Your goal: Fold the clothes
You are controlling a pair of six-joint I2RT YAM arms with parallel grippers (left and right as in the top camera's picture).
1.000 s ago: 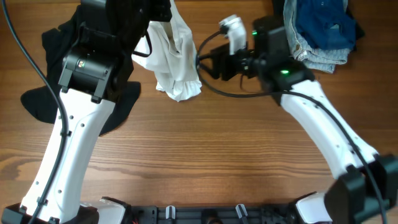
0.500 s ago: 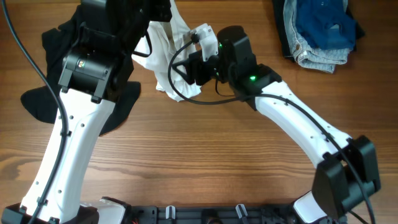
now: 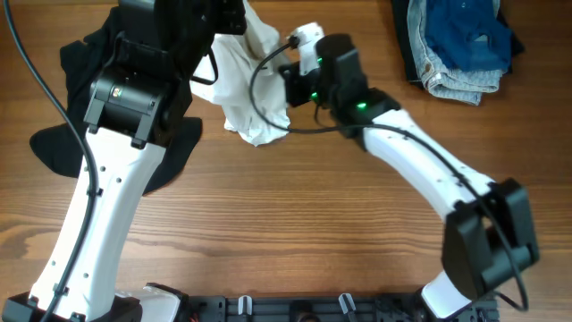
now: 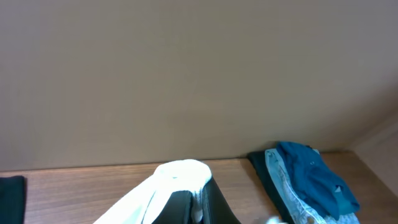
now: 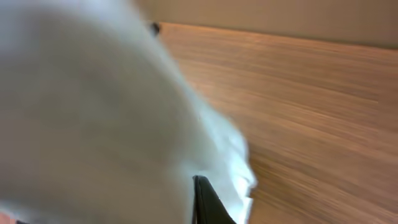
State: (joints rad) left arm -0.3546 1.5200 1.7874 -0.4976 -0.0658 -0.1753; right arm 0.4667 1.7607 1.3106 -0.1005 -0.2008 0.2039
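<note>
Hanging bunched above the far side of the wooden table (image 3: 313, 215), the white T-shirt (image 3: 255, 103) is clamped at its top by the left gripper (image 4: 200, 208), while the right gripper (image 3: 288, 75) pinches its right edge. The black garment (image 3: 63, 148) lies at far left.

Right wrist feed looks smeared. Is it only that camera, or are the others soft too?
Right wrist: the white T-shirt fills the left of frame, blurred and out of focus; the table grain is streaked too. Left wrist: sharp, the jeans read clearly. Overhead: crisp except for the blurred right arm, evenly lit, no glare.
</note>
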